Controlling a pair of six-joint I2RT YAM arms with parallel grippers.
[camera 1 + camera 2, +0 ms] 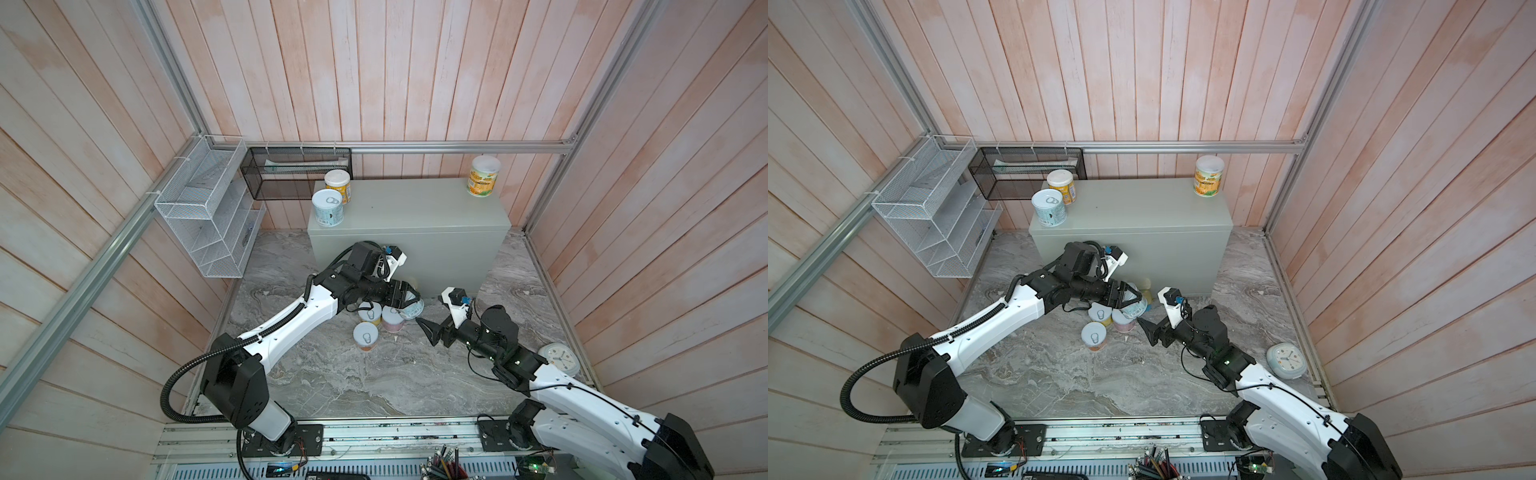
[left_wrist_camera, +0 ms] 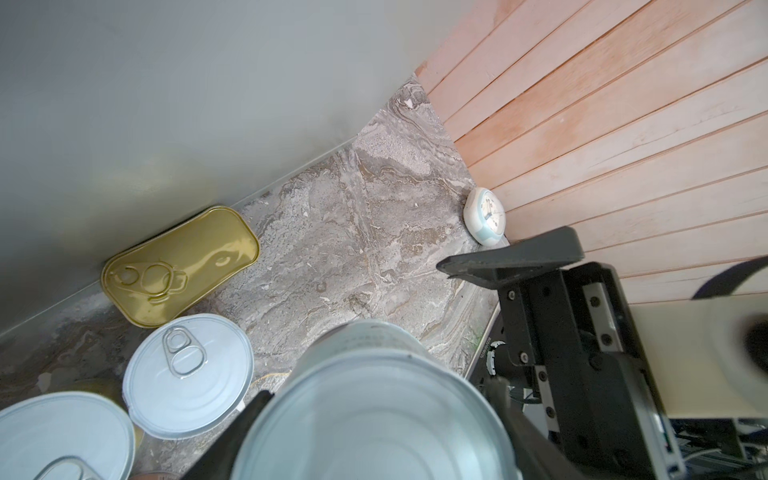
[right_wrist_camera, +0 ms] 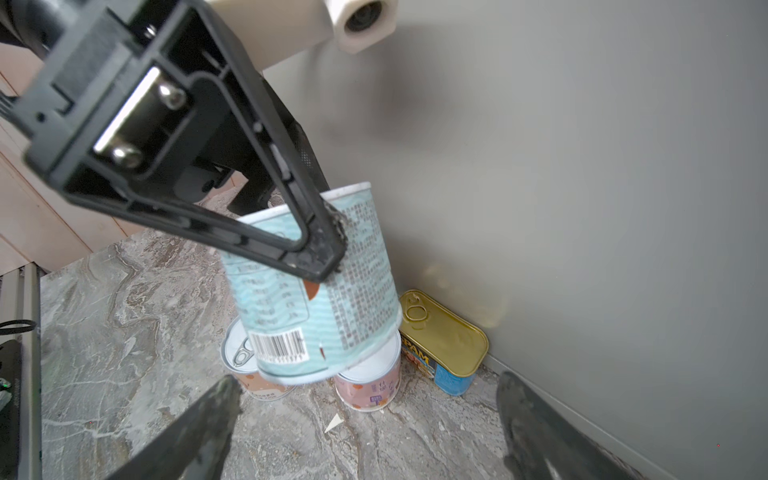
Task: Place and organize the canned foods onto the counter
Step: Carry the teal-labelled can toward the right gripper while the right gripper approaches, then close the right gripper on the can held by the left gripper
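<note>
Marble floor [image 1: 353, 374]: left fingers [image 3: 320, 253] hold pale-blue round can [image 3: 345, 299] aloft, right fingers [image 3: 199, 428] wide, empty; next likely handing it over to the right fingers.

Your left arm [image 1: 286, 328] and right arm [image 1: 582, 399] show white shells, black joints; ribbed black hose [image 1: 165, 395] lower left
</note>
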